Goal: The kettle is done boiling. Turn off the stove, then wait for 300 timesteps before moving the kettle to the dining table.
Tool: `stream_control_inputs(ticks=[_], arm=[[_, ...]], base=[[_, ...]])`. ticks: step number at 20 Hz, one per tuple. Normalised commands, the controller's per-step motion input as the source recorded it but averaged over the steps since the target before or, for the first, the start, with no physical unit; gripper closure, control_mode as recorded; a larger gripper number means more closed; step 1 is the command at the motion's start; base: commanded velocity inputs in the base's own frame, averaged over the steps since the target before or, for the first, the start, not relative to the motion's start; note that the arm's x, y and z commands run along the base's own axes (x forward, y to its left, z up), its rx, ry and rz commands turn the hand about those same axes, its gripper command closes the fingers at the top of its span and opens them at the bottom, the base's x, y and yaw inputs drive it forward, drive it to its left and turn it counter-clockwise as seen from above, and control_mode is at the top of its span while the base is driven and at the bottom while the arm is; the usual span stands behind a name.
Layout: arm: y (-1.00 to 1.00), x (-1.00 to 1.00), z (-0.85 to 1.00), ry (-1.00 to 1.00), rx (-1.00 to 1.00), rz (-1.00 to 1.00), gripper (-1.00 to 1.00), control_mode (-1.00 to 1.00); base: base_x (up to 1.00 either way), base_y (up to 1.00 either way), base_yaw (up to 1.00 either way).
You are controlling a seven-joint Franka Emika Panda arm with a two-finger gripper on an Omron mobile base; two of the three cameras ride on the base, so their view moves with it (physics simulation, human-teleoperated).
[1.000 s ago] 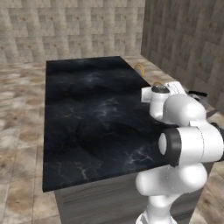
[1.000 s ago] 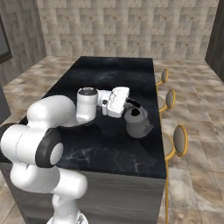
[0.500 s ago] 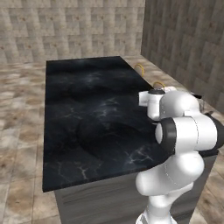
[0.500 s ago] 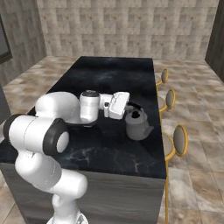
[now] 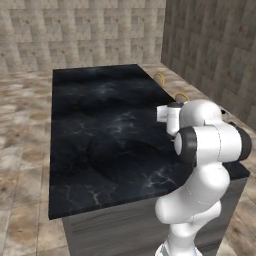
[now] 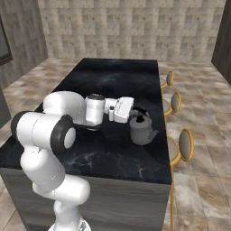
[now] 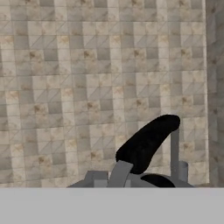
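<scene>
- Last step in hand: setting down on the dining table point(image 6: 90, 149), a long black marble island.
- Gripper point(image 6: 134, 113) clamped shut on the kettle's black arched handle point(image 7: 146, 143).
- Kettle point(image 6: 142, 131) upright on the marble, near the right edge.
- Next, probably: release, then lift clear without tipping.

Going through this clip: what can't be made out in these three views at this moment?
- Gripper, right base view: fingertips hidden behind the hand's white body, so contact with the kettle handle is unclear.
- Kettle, hand view: body cut off by the bottom edge; only the black handle and lid top are seen.
- Kettle, left base view: blocked by the arm.
</scene>
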Motion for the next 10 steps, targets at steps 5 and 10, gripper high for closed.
stream_control_inputs(ticks=[5, 10], arm=[[0.00, 0.18, -0.27, -0.08, 0.02, 0.02, 1.00, -1.00], [0.00, 0.18, -0.29, -0.12, 0.03, 0.02, 1.00, -1.00]], base=[[0.00, 0.00, 0.00], [0.00, 0.00, 0.00]])
